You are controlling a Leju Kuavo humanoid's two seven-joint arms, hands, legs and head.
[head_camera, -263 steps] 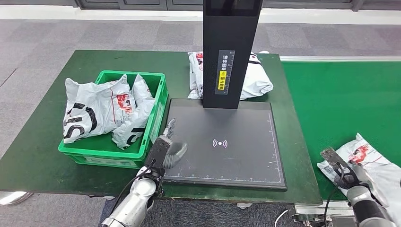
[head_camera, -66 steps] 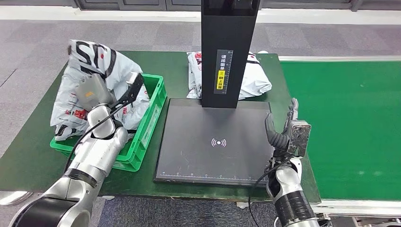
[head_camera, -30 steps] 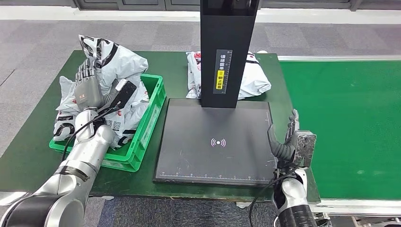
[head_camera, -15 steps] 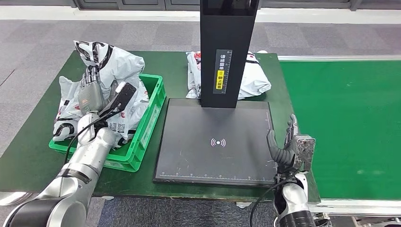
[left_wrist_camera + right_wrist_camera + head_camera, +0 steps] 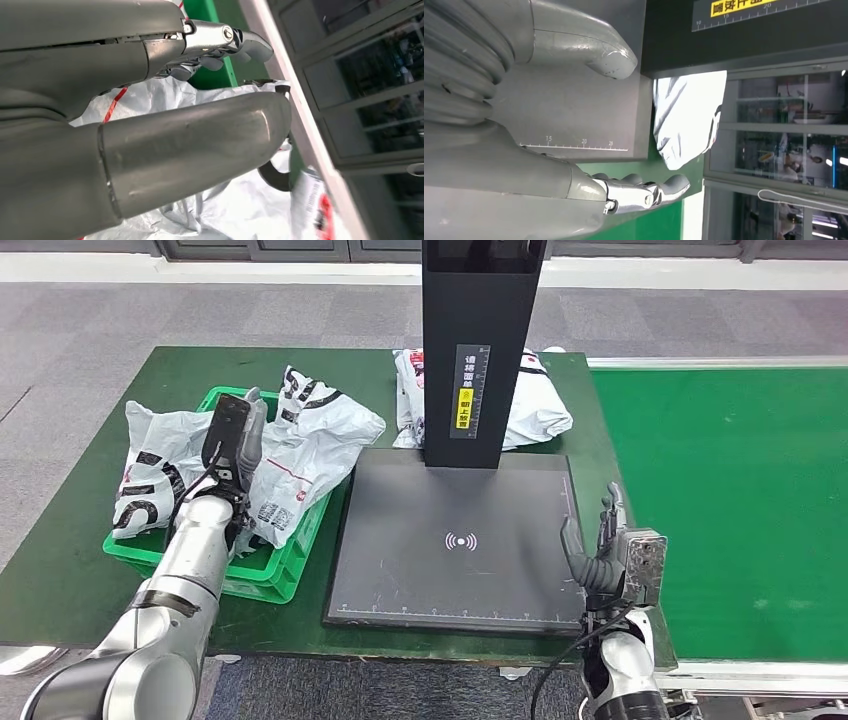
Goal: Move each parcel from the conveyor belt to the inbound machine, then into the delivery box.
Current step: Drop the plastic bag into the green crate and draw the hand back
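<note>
A white parcel [image 5: 312, 438] with black and red print lies slumped across the green delivery box [image 5: 300, 545], spilling over its rim toward the scanner. My left hand [image 5: 234, 436] hovers just left of that parcel above the box, fingers apart and holding nothing. In the left wrist view my left hand [image 5: 150, 115] has thumb and fingers spread, with the white parcel [image 5: 225, 210] beyond them. Another parcel [image 5: 158, 472] fills the box's left side. My right hand [image 5: 608, 558] stands upright and open at the right edge of the inbound machine's black plate [image 5: 460, 540].
The machine's black column [image 5: 478, 350] rises at the back of the plate, with two white parcels [image 5: 538, 405] behind it. The green conveyor belt [image 5: 730, 510] runs along the right. The dark green table [image 5: 70, 570] drops off at its front edge.
My left hand held the parcel high over the box; now the parcel lies across the box and the hand has let go and shifted right. My right hand has risen from the conveyor belt to the plate's edge.
</note>
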